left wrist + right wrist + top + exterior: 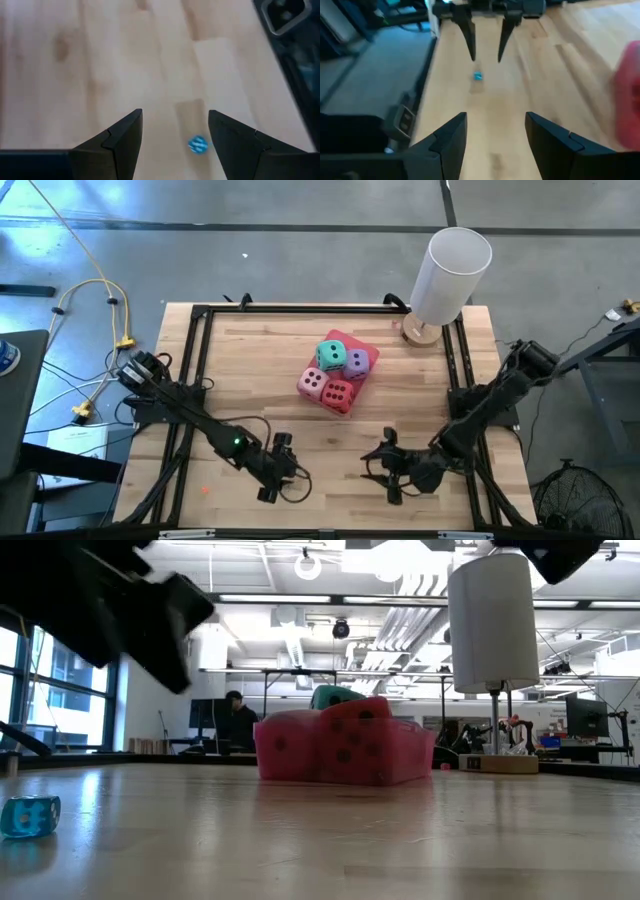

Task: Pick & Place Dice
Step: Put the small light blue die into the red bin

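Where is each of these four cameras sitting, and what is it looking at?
High view: overhead, looking down on the wooden table; both arms show.
Low view: at tabletop height, facing the soft pipped cubes; dark arm parts show above.
Left wrist view: on the left arm, facing the tabletop past its left hand.
Right wrist view: on the right arm, past its right hand.
Both wrist views share the small blue die.

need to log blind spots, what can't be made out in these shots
- Purple die: hidden in the low view behind the red die and pink die.
- Teal die: only its top shows in the low view.
- Small blue object: too blurred in both wrist views to identify.
- Pink tray: mostly covered by the dice.
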You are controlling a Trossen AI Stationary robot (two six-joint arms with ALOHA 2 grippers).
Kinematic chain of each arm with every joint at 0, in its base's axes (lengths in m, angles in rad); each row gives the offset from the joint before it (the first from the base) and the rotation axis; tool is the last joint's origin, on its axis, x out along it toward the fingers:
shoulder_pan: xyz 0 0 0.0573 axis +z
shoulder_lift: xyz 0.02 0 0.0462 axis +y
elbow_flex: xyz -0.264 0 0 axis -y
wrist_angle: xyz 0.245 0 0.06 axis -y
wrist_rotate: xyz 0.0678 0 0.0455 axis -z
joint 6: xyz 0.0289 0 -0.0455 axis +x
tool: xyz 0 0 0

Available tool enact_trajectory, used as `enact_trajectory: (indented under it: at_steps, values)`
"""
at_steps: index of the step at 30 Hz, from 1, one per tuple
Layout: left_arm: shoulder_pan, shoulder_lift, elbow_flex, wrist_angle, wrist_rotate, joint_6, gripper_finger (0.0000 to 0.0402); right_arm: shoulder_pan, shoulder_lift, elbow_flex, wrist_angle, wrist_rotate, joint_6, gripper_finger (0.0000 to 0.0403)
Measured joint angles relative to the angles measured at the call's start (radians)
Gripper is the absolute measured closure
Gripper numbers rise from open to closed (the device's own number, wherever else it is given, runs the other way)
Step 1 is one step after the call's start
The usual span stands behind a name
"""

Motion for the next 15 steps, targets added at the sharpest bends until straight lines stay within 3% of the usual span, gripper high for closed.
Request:
enact_trajectory:
  at_steps: [8,15]
  values:
    - [-0.126,0.031,0.0,0.067,-0.02,-0.003,0.0183,0.043,0.091,0.0,0.233,-0.035,-0.021,0.0211]
    - [-0.147,0.084,0.0,0.065,-0.105,-0.024,0.0183,0.047,0.097,0.0,0.354,-0.056,-0.056,0.0211]
